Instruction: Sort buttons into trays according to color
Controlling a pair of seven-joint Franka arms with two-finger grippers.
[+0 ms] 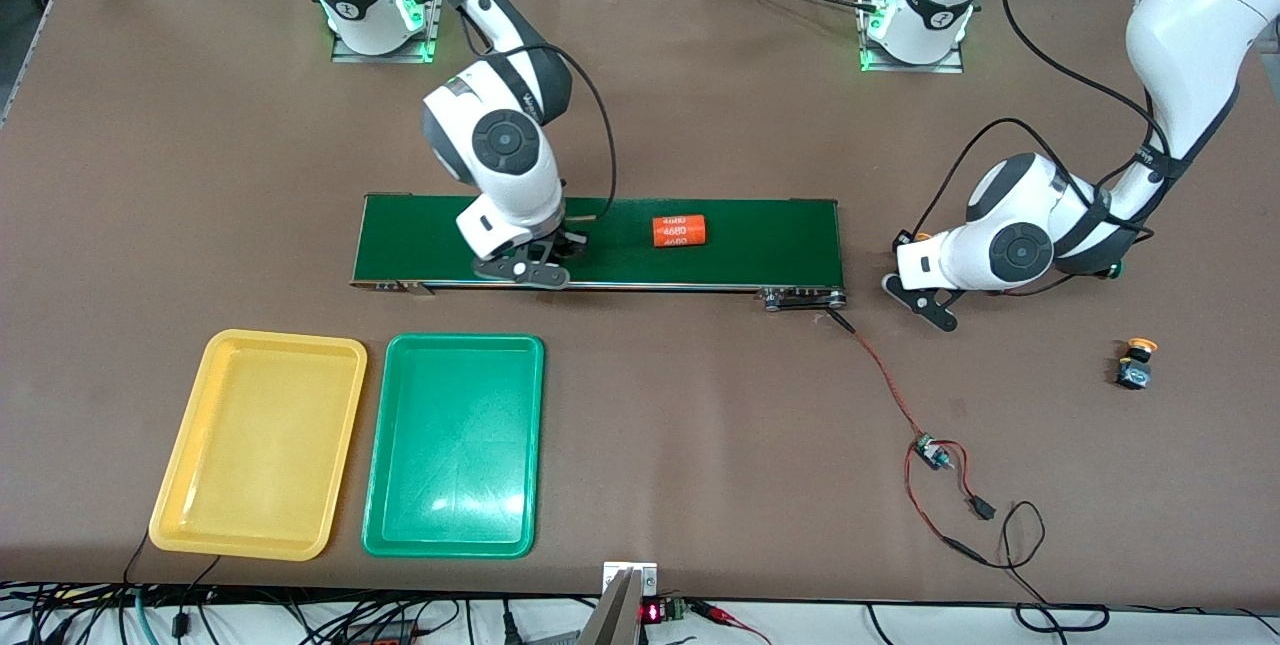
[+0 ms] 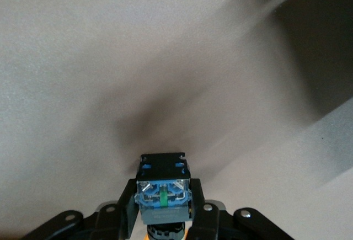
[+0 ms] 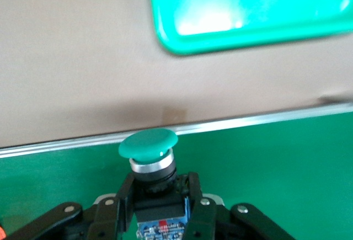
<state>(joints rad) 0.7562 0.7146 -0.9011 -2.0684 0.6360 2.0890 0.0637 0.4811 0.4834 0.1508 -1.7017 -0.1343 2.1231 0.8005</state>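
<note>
My right gripper (image 3: 157, 196) is shut on a green-capped button (image 3: 148, 143), over the dark-green belt (image 3: 265, 163) near its edge toward the trays; in the front view that gripper (image 1: 540, 260) is low over the belt. My left gripper (image 2: 163, 198) is shut on a black-and-blue button (image 2: 163, 187) with an orange cap just showing. It is over bare table (image 1: 920, 270) by the belt's end toward the left arm. Another yellow-capped button (image 1: 1137, 363) lies on the table nearer the camera. The yellow tray (image 1: 190, 465) and green tray (image 1: 455, 445) lie side by side, nearer the camera than the belt.
An orange cylinder (image 1: 680, 231) printed "4680" lies on the conveyor belt (image 1: 760, 240). From the belt's end, red and black wires (image 1: 935, 455) with a small board trail toward the table's front edge. A metal bracket (image 1: 628, 585) sits at that edge.
</note>
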